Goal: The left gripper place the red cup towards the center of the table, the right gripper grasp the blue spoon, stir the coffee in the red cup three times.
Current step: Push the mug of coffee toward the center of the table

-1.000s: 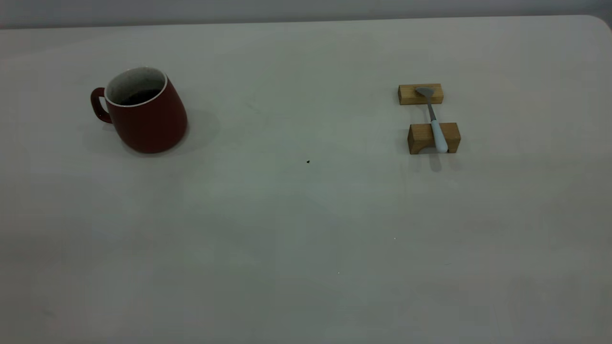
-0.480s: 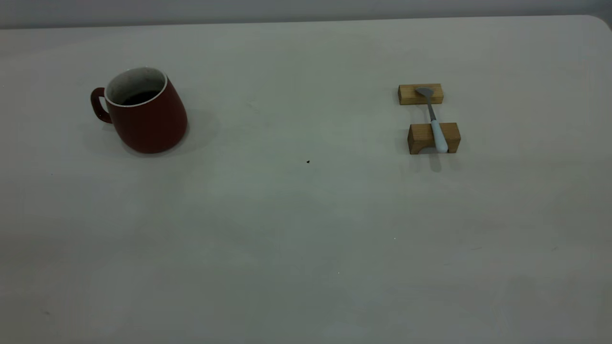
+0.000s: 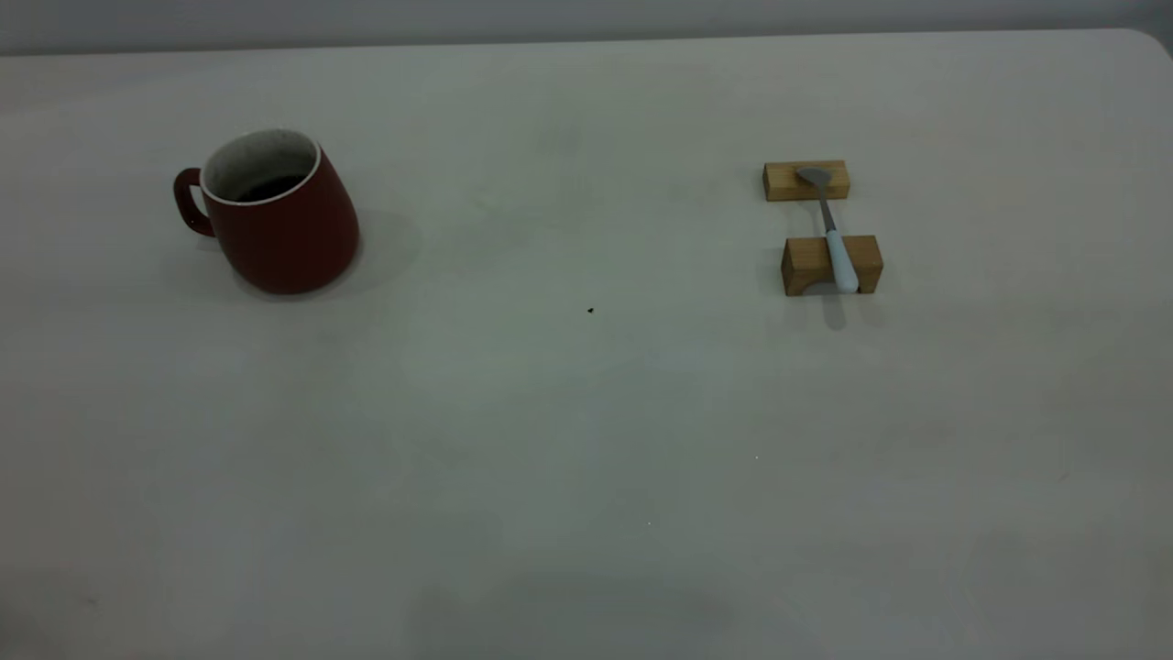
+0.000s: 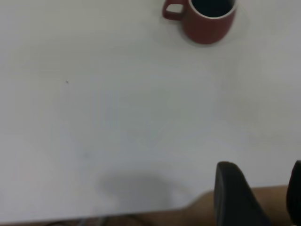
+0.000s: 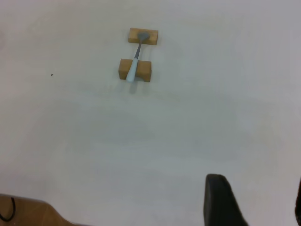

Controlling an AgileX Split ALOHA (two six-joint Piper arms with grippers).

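Red cup (image 3: 275, 215) upright on the table (image 3: 586, 440) with coffee (image 3: 268, 187) inside, blue spoon (image 3: 832, 229) well right of the cup across two wooden blocks (image 3: 829, 264), left pincer (image 4: 258, 197) and right pincer (image 5: 254, 202) both apart, well short of cup and spoon.

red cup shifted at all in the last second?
No. The red cup sits at the same spot relative to the dark speck on the table.

Looks like a bare lab or test bench rather than anyone's kitchen: one big plain off-white table (image 3: 586, 412) under a blank grey wall (image 3: 586, 18), with a red cup (image 3: 275, 215) at its left and a blue spoon (image 3: 832, 234) staged across two little wooden blocks (image 3: 811, 266) at its right.
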